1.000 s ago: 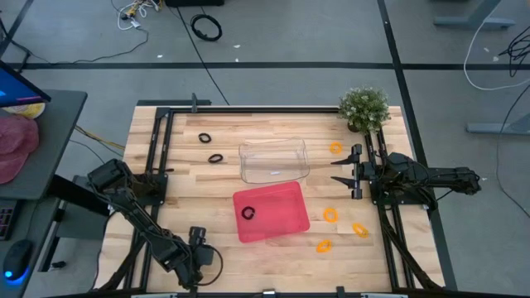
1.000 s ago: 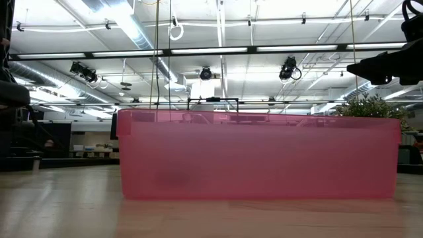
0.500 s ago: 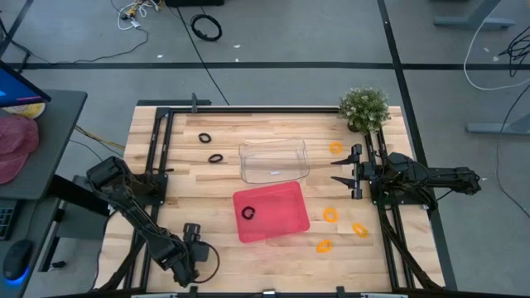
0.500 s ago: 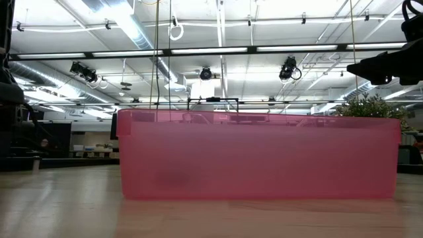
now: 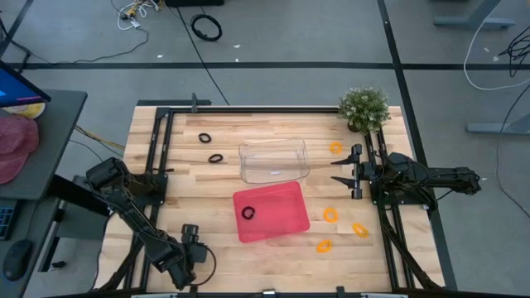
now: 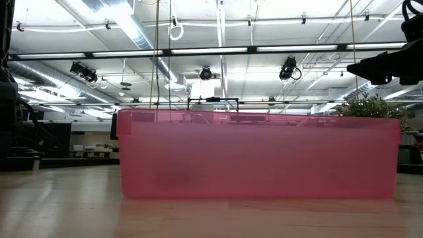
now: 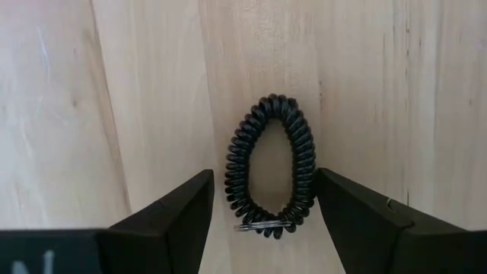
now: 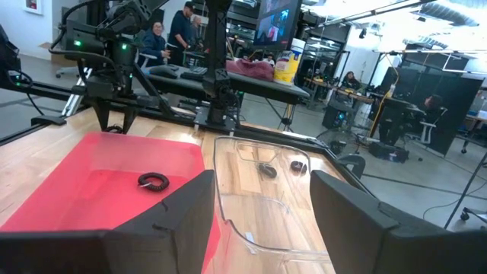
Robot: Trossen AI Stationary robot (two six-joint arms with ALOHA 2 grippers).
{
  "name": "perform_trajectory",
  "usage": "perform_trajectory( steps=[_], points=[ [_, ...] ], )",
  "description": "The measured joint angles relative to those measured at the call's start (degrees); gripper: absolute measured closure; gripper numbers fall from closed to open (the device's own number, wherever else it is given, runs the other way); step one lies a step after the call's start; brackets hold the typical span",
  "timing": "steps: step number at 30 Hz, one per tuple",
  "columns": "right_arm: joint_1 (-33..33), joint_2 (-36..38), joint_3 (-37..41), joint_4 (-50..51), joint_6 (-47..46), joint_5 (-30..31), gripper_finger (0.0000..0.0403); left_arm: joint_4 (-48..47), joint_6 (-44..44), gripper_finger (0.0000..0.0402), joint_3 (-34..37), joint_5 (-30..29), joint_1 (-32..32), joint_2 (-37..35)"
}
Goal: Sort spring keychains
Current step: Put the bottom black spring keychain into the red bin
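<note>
Looking down from the overhead cam, my left gripper [image 5: 190,248] is low over the near-left corner of the table [image 5: 207,248], pointed straight down. The wrist cam shows it best: fingers [image 7: 179,213] spread apart with a black spring keychain [image 7: 270,167] lying flat on the wood right between them, one finger on either side. It isn't gripped — I can see bare wood between the coil and the left finger, so nothing is in hand.

My right gripper [image 5: 335,171] is parked over at the right edge of the table, just beside the clear tray [image 5: 273,160], pointing in toward the middle. Its fingers [image 8: 171,217] are apart too and empty.

Where everything else sits:
- One black keychain [image 5: 248,213] is inside the red tray [image 5: 286,223], near its left side. The right wrist cam sees it too.
- Two more black ones [image 5: 204,137] [image 5: 215,158] are on the wood at the far left, just left of the clear tray.
- Orange ones are all on the right side — one [image 5: 334,147] at the far right near the small potted plant [image 5: 363,108], and three [image 5: 330,214] [image 5: 359,229] [image 5: 324,245] on the wood to the right of the red tray.

The table-level cam is mostly just the red tray's wall filling the view.
</note>
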State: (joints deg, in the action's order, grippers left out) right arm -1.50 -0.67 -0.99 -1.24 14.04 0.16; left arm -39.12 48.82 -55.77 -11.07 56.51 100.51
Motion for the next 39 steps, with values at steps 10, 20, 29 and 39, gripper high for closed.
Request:
perform_trajectory(
  steps=[10, 20, 29, 39],
  points=[
    [0.0, 0.0, 0.01, 0.0, 0.0, 0.0, 0.0181, 0.22, 0.28, 0.0161, -0.11, -0.13, 0.0, 1.64],
    [0.0, 0.0, 0.0, 0.0, 0.0, 0.0, 0.0181, 0.75, 0.37, 0.0161, -0.07, -0.96, 0.0, 1.75],
    [0.0, 0.0, 0.0, 0.0, 0.0, 0.0, 0.0181, 1.04, 0.46, 0.0161, -0.2, -1.57, 0.0, 2.78],
    [-0.02, 0.0, 0.0, -0.02, 0.0, 0.0, 0.0181, 2.31, -0.42, 0.0245, -0.17, -1.77, -0.07, 2.91]
  ],
)
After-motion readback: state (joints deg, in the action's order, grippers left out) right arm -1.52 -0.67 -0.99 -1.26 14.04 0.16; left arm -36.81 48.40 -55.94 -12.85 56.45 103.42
